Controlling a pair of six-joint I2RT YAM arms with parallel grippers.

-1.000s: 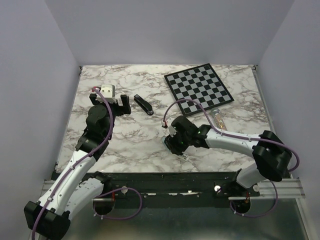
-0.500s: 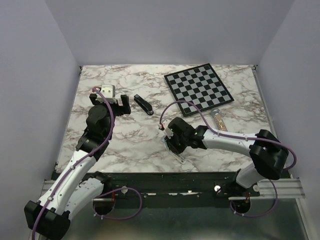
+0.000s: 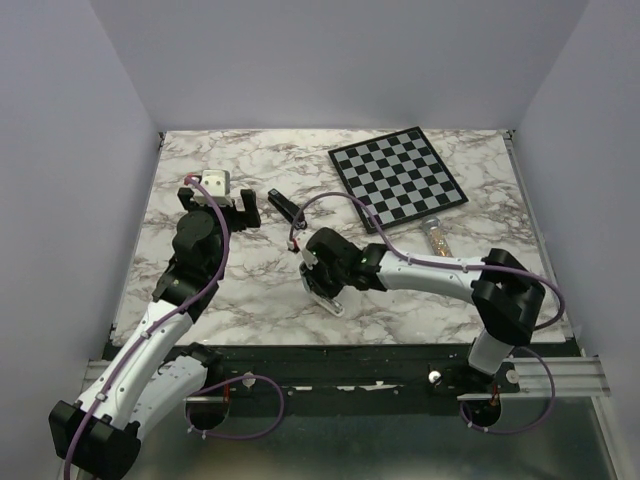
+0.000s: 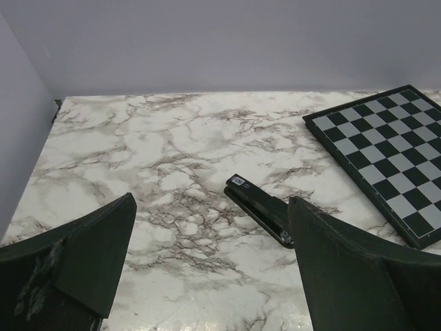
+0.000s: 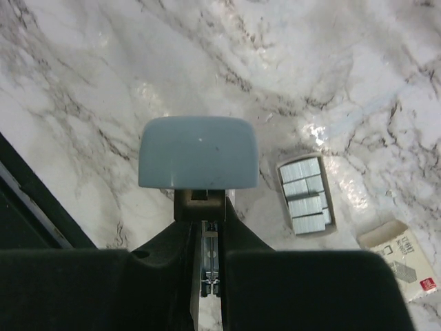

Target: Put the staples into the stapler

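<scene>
Light blue-grey stapler, thin silvery rail, pinched between jaws

Nothing legible: the black stapler (image 4: 260, 209) bears a tiny white label (image 4: 239, 182), the cream box (image 5: 402, 258) blurred print

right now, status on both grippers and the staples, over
Left gripper open, close to the black stapler, which lies closed on the marble. Right gripper shut on the light blue-grey stapler, the staples in their box on the marble. Chessboard off to the side, not blocking.

Two white-and-black arms
Left arm (image 3: 140, 345) and right arm (image 3: 440, 275): white links, bulky black joints, purple cables (image 3: 325, 196) looping outside; white camera block (image 3: 213, 183) on left wrist.
</scene>
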